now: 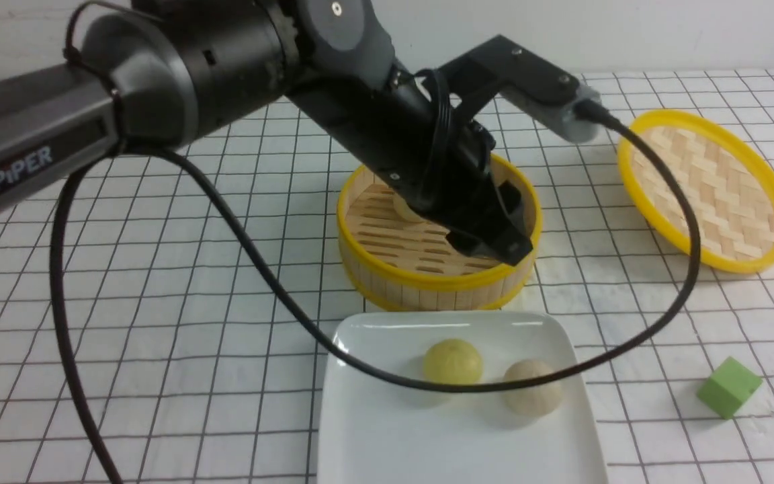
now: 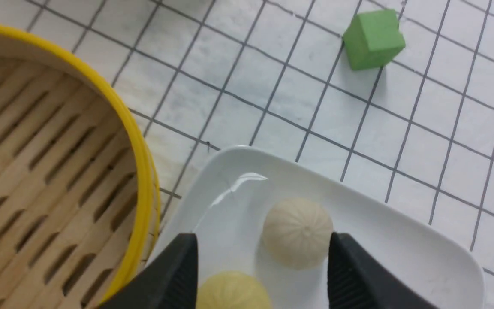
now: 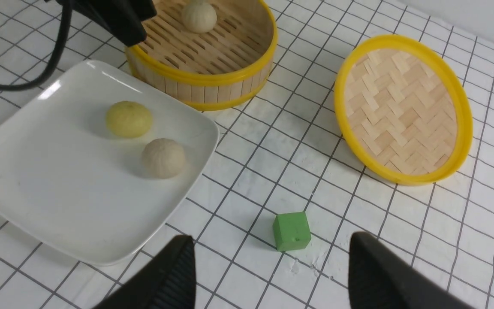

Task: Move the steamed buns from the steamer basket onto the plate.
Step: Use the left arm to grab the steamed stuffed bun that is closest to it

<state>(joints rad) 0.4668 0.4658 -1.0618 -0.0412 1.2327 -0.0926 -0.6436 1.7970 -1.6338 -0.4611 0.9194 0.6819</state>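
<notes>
One white, black-gridded tabletop (image 1: 192,349) meets a pale wall (image 1: 629,27).

Plate (image 1: 394,437) holds two buns (image 1: 453,361) — basket (image 1: 420,296) one.

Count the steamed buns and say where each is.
3. A yellow bun and a beige bun lie on the plate; a third bun sits in the steamer basket. The left arm covers part of it.

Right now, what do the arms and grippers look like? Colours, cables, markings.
Left arm: thick cylindrical links, black and dark grey, with white PIPER lettering on one link. A black cable runs from it to a grey module on a black bracket near the wrist. Left gripper and right gripper: both black, tapering to blunt tips. Nothing else of the right arm shows.
</notes>
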